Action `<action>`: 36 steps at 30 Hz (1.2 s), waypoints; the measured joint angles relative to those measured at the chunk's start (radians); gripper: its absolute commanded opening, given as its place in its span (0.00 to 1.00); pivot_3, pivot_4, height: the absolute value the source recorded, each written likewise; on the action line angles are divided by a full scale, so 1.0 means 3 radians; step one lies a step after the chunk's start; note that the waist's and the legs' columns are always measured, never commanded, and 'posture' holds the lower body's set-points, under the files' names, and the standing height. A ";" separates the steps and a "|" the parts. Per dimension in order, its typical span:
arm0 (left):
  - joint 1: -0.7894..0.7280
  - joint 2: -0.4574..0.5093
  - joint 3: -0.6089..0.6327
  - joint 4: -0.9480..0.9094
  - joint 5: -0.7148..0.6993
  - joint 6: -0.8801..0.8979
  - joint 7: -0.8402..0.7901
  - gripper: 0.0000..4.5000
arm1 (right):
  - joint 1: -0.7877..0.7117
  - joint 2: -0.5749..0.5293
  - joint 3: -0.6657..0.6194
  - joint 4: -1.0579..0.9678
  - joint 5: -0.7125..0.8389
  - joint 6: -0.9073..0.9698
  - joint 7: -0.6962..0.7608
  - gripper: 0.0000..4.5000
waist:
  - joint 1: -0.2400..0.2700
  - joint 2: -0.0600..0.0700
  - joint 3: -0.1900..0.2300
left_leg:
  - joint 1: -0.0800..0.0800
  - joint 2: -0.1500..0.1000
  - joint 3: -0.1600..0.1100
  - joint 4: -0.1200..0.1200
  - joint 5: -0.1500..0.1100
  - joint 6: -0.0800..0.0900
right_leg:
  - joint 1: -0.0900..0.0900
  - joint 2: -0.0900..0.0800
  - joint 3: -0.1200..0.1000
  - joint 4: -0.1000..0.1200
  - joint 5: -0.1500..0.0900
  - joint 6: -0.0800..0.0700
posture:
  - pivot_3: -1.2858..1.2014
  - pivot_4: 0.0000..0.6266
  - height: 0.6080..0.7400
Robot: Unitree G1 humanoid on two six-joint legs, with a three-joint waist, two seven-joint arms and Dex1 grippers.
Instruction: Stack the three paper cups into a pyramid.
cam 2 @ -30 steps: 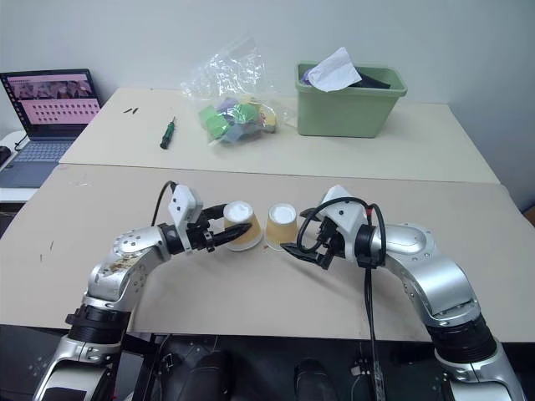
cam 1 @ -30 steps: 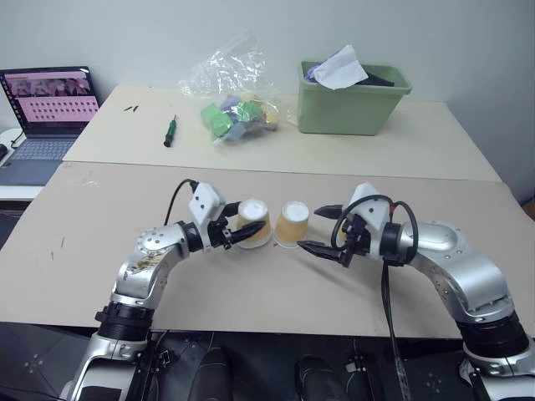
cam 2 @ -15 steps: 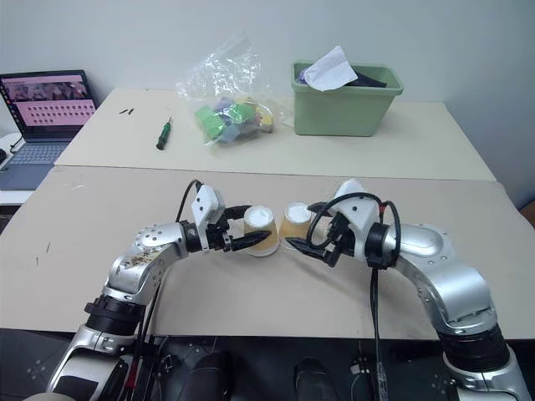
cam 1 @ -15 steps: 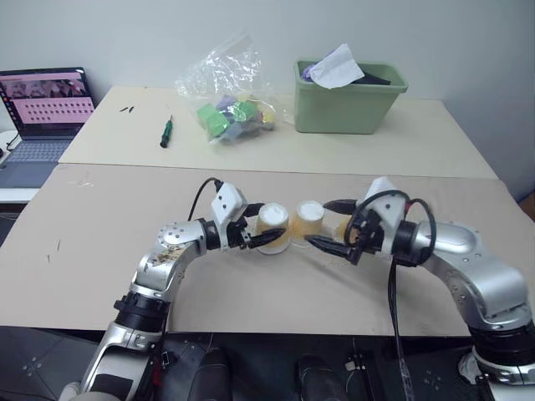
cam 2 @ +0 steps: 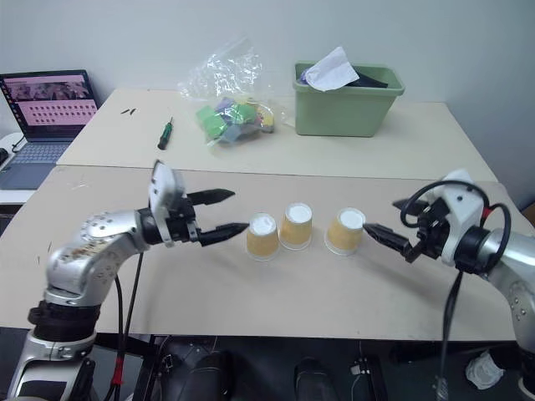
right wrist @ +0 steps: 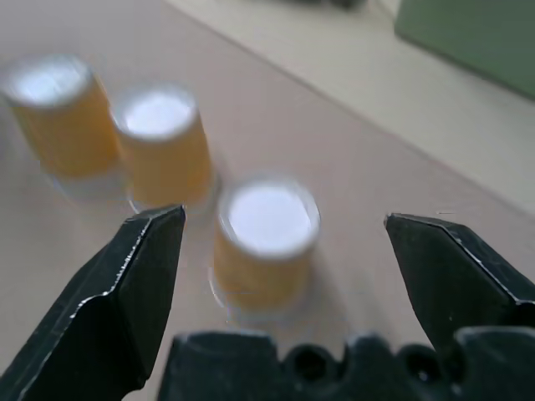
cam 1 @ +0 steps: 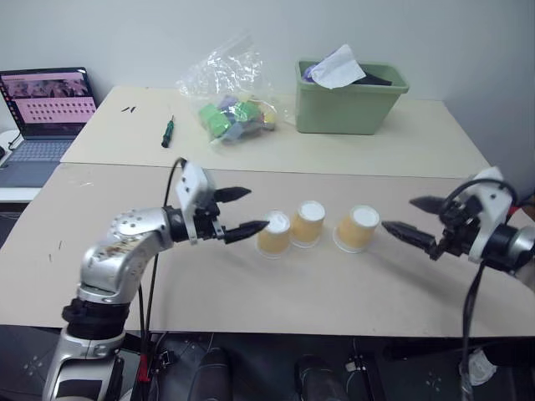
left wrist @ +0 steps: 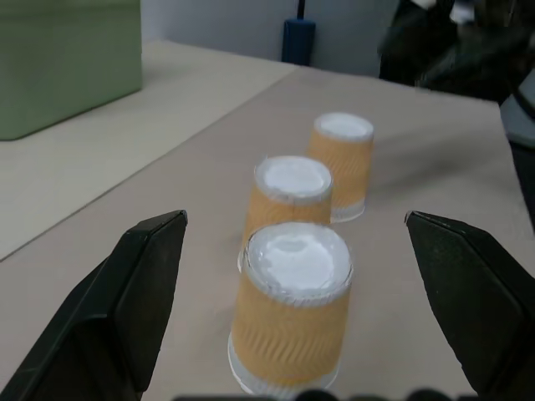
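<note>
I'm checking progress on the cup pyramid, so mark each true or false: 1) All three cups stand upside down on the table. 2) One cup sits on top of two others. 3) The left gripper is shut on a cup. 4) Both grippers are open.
1) True: the three paper cups stand white base up in a row on the table.
2) False: none is stacked.
3) False: the left gripper is open and holds nothing.
4) True: the right gripper is open too.
</note>
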 measured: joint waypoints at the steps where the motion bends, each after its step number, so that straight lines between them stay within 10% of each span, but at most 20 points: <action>1: -0.0083 -0.0009 0.0072 -0.0033 -0.0105 0.0109 0.0079 1.00 | 0.0023 0.0021 0.0122 0.0002 -0.0051 -0.0025 -0.0017 1.00 | -0.0010 0.0000 0.0000 | 0.0000 0.0000 0.0000 0.0000 0.0001 0.0002 | 0.0000 0.0000 0.0000 0.0000 0.0000 0.0003 | 0.52 0.24 0.64; 36: -0.0276 0.0009 0.0268 -0.0302 -0.0656 0.0598 0.0703 1.00 | -0.1167 0.0995 0.1013 0.1259 -0.0825 -0.0695 -0.0354 1.00 | -0.0042 0.0002 0.0001 | 0.0000 -0.0001 0.0000 -0.0003 0.0002 0.0002 | 0.0001 0.0000 0.0002 -0.0001 0.0003 0.0003 | 0.52 0.24 0.64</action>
